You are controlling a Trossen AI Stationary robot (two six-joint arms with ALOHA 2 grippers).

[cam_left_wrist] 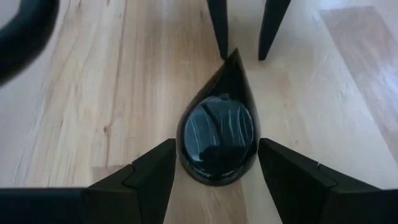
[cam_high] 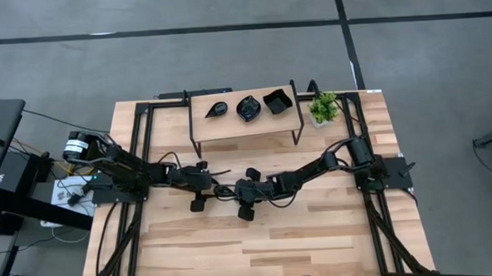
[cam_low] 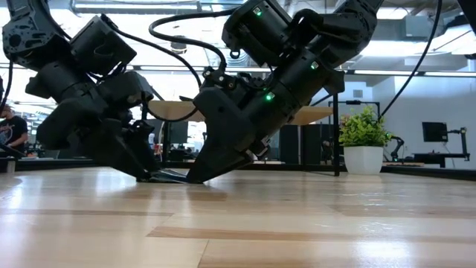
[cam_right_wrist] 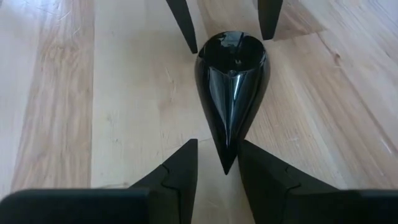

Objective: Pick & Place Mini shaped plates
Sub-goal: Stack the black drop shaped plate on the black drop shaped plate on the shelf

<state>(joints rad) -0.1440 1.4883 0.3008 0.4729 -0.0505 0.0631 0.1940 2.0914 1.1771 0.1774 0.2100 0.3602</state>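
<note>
Grey floor [cam_high: 224,10] with dark seams; office desks, monitor [cam_low: 434,132], possibly ceiling ducts.
</note>
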